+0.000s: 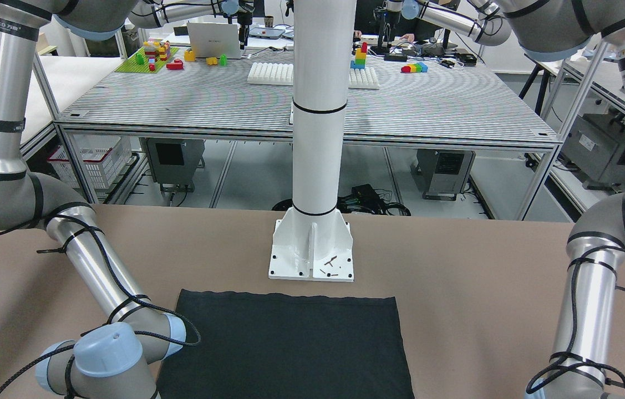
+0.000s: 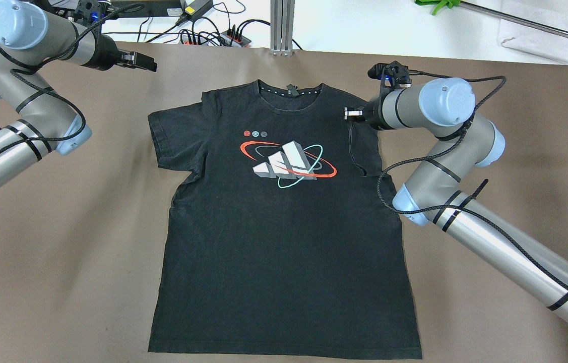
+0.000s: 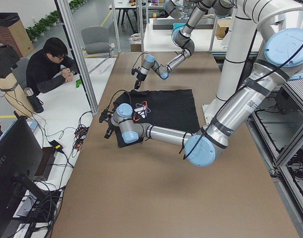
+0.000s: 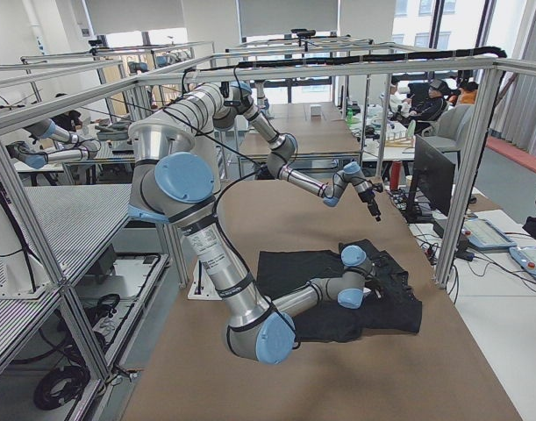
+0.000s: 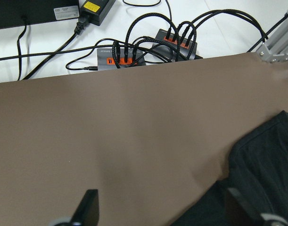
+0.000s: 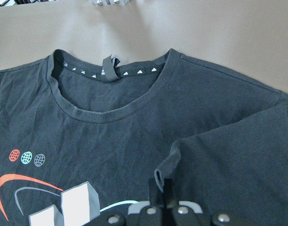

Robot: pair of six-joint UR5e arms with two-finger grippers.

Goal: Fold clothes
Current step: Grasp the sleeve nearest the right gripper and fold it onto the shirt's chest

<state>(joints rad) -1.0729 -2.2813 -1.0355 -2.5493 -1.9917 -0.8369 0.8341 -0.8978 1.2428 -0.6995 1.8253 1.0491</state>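
Black T-shirt (image 2: 284, 237): my right gripper (image 6: 165, 188) clamps its sleeve (image 6: 228, 150); I'd lay it flat beneath, smoothly; left gripper (image 5: 165, 202) gapes apart.

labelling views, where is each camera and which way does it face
Front-facing: across the table, facing the pole; left arm view-right.
Overhead: behind the robot, down on the t-shirt; both arms.
Exterior left: table end; left arm near.
Exterior right: opposite end; right arm near.
Left wrist: table edge; left gripper open.
Right wrist: t-shirt neckline; right gripper shut on it.
Overhead and right wrist share the print.
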